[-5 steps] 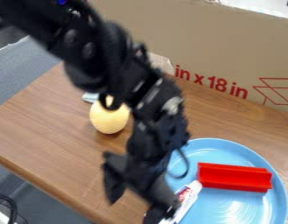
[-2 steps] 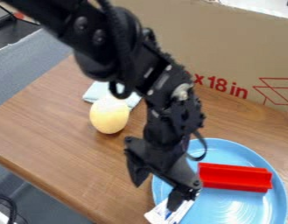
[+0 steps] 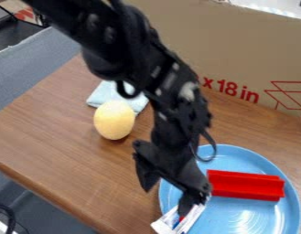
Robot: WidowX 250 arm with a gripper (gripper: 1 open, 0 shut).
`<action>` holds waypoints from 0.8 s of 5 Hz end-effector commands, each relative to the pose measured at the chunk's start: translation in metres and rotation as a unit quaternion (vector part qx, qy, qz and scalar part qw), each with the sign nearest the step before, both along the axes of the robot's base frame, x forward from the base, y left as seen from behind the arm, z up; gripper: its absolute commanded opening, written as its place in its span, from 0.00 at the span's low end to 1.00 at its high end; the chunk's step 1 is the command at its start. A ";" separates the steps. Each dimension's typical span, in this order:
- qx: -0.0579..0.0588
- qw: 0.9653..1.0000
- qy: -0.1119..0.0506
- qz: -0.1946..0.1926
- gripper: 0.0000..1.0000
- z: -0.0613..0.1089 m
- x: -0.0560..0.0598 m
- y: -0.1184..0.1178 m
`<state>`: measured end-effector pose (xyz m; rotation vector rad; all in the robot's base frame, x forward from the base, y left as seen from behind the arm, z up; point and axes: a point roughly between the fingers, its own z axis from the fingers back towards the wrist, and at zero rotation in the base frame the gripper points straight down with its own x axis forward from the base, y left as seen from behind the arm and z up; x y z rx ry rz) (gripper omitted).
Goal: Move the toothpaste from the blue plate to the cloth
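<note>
Stood spread wide, the black gripper (image 3: 177,186), pointing straight down over the near-left part of the blue plate (image 3: 256,215), one finger to the left outside the rim and the other lower and to the right, above the plate's floor. Pinched nothing as far as could be seen. Lay flat on the plate just below and between those fingers, the toothpaste (image 3: 179,218), its white body with red and blue print showing at the bottom edge of the view, partly cut off there and partly covered by the right finger; contact between finger and tube could not be told. Rested farther right on the same plate, well apart from the tube, a red rectangular block (image 3: 247,185). Sat on the brown wooden table (image 3: 43,128) to the left of the arm, a yellow ball (image 3: 113,120), and just behind it, touching or nearly so, the pale blue-green cloth (image 3: 113,92), rumpled and partly hidden by the arm. Stood along the far edge of the table a cardboard box (image 3: 256,55) with red lettering. Crossed the view from top left down to the plate, the dark, blurred arm.
</note>
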<state>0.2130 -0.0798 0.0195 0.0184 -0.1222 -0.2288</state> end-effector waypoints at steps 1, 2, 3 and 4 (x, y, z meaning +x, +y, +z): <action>-0.008 1.000 -0.026 -0.003 1.00 -0.004 0.008 -0.008; -0.007 1.000 -0.030 -0.004 1.00 -0.010 0.008 -0.018; -0.006 0.999 -0.035 -0.005 1.00 -0.014 0.014 -0.012; -0.003 0.999 -0.043 -0.001 0.00 -0.023 0.011 -0.008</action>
